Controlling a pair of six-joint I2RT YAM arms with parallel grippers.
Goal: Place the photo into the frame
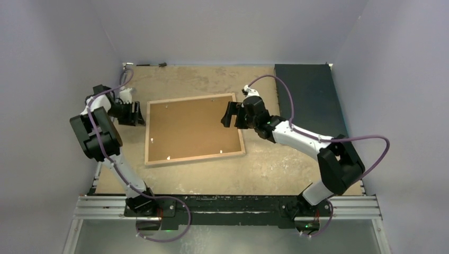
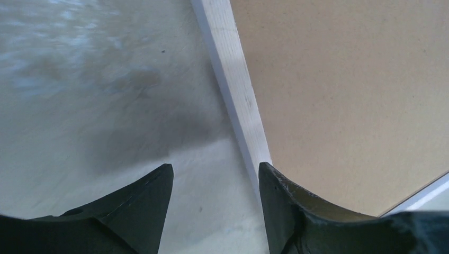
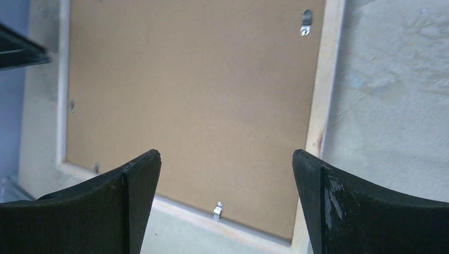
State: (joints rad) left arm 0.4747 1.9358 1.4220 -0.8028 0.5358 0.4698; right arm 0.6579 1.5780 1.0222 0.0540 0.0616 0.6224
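The frame [image 1: 196,157] lies face down in the middle of the table, its light wood back upward, with a plain brown backing board [image 1: 193,127] filling it. The photo is hidden. My left gripper [image 1: 138,114] is at the frame's left edge, open; in the left wrist view the wood rim [image 2: 233,79] runs just past the right finger and nothing lies between the jaws of the gripper [image 2: 215,166]. My right gripper [image 1: 226,115] hovers wide open over the frame's right end [image 3: 327,79], with the gripper [image 3: 226,153] above the board [image 3: 185,90].
A black rectangular mat [image 1: 310,95] lies along the table's back right. Small metal clips [image 3: 217,210] sit along the frame's inner rim. Grey walls close in on both sides, and the arms' mounting rail [image 1: 227,206] runs along the near edge.
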